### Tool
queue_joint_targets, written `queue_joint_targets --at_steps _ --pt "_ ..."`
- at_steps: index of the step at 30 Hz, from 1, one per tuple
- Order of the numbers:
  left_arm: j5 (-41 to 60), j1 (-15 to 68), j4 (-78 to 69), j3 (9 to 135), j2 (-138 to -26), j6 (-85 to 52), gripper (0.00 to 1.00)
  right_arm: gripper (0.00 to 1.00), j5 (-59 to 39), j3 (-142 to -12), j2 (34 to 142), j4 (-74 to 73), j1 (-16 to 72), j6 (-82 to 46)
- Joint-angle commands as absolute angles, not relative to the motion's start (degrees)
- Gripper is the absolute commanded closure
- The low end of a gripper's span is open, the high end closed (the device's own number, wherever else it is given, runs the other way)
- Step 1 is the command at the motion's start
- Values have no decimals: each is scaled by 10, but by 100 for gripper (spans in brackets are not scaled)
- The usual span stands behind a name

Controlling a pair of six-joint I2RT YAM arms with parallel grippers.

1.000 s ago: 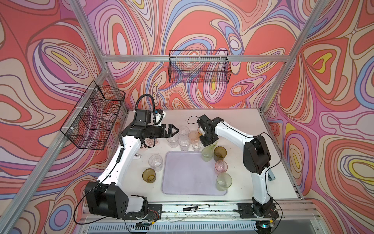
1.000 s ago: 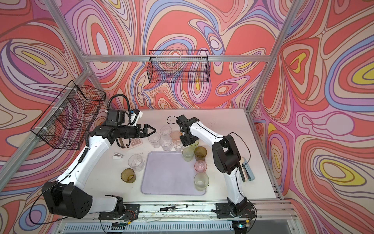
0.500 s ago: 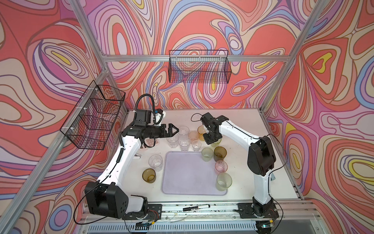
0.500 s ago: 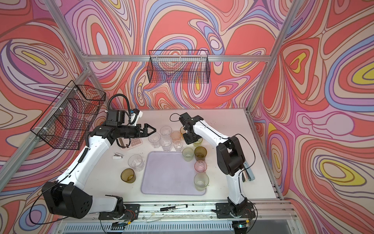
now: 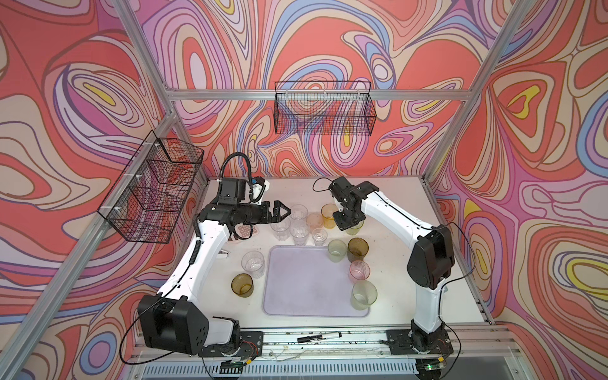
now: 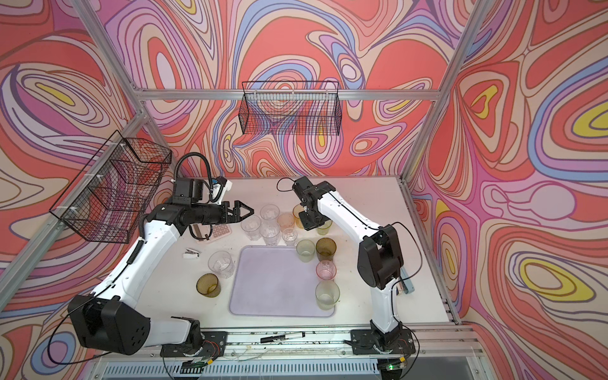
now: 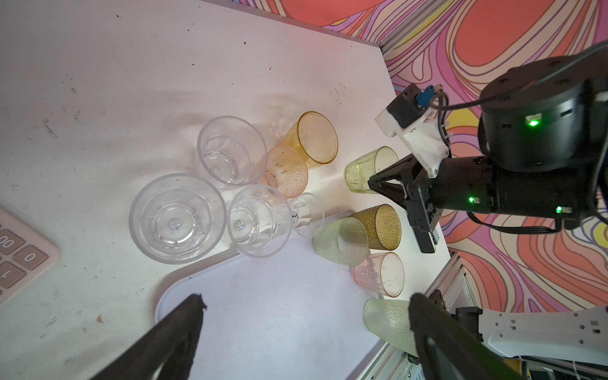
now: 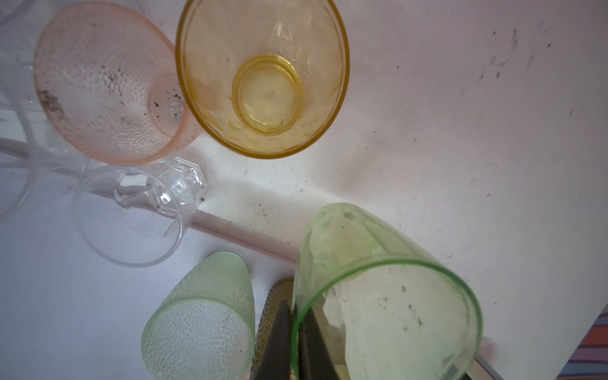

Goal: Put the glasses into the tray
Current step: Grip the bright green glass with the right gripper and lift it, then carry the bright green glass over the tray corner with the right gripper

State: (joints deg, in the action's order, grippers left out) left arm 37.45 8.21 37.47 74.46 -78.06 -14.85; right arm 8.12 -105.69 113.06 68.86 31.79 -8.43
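Right gripper (image 8: 294, 325) is pinched tight on the wall of the bright green glass (image 8: 388, 296), w/ the rim btwn its two fingers (image 8: 274, 342). The glass leans, and I can't tell if its base touches the table (image 5: 388, 204). In both top views that pair sits just beyond the tray's far right corner. Just left of it stand the amber glass (image 5: 329, 214) and then the peach glass (image 5: 313, 218), touching or nearly so. Left gripper (image 5: 279, 214) has its jaws spread wide, fingers (image 7: 177, 335) well apart. It hovers at the left side of the four clear glasses (image 5: 299, 230), which are bunched by the tray's far edge. The calculator (image 5: 245, 232) lies partly under that arm. The tray (image 5: 306, 283) lies flat at the table's near ctr. A textured pale green glass (image 5: 337, 250) stands on its far right corner. An olive-brown glass (image 5: 358, 249) is just right of that one, touching or close. A pink glass (image 5: 359, 271) and another pale green glass (image 5: 363, 294) line the tray's right edge toward the near side; can't tell if they're on the rim or beside it. Left of the tray are a big clear glass (image 5: 253, 265) and a second olive-brown glass (image 5: 242, 285), both on the table. A marker (image 5: 319, 337) lies on the near rail. Wire baskets (image 5: 324, 108) hang on the far and left walls.
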Motion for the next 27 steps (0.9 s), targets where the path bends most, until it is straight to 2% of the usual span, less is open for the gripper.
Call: queue_joint_targets --at_steps 1,12,27 --pt "373 80 370 737 -772 -146 0 100 87 -1081 1102 722 315 -86" --pt "369 80 372 737 -770 -145 0 100 79 -1131 1079 796 323 -91" --pt "373 80 370 737 -770 -146 0 100 78 -1190 1079 867 377 -110"
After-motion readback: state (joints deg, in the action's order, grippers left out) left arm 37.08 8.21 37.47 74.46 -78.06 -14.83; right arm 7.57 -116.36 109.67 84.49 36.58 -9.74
